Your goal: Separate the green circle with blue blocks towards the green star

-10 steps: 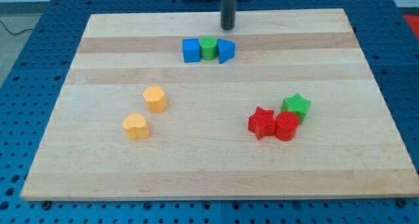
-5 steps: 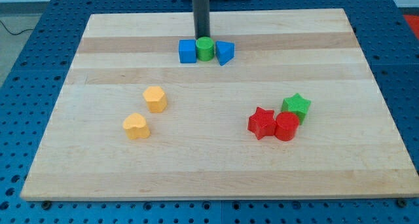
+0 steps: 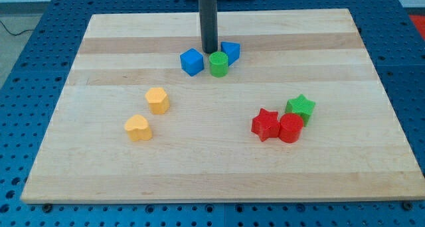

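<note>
Camera view, items listed from the view's bottom upward. Wooden board (image 3: 66, 167) on a blue perforated table (image 3: 26, 68). Yellow heart-shaped block (image 3: 138, 129) and yellow hexagonal block (image 3: 157, 100), left of centre, near each other but apart. Red star (image 3: 265, 125), red cylinder (image 3: 291, 129) and green star (image 3: 301, 107), clustered and touching at the view's right. Green circle (image 3: 218, 64), upper centre, sitting just below the line of its two neighbours: blue cube (image 3: 192, 62) at its left, turned at an angle, and blue triangular block (image 3: 230, 52) at its upper right, both close beside or touching it. Tool: a plain dark rod carrying nothing, with no jaws to open or close; the tip (image 3: 210, 52) stands just above the green circle, in the gap between the two blue blocks. Step in hand, by judgement: pushing the green circle out from between the blue pair. Next move calls for a push down and toward the view's right, along the line to the green star, kept centred on the circle so neither blue block is dragged along.
</note>
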Motion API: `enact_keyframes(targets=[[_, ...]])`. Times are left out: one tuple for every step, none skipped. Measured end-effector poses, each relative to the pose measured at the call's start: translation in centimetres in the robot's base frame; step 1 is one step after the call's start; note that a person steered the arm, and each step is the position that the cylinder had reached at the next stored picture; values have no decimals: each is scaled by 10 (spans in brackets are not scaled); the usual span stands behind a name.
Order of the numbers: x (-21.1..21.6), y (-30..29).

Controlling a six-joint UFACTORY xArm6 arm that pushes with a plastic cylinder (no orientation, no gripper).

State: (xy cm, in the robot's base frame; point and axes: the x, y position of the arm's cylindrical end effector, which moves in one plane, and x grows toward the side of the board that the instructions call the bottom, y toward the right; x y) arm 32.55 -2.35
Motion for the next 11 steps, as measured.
enact_keyframes(targets=[[44,6],[88,29],[114,35],[114,35],[124,46],[132,57],[120,47],[102,46],[105,79],[107,92],[115,96]])
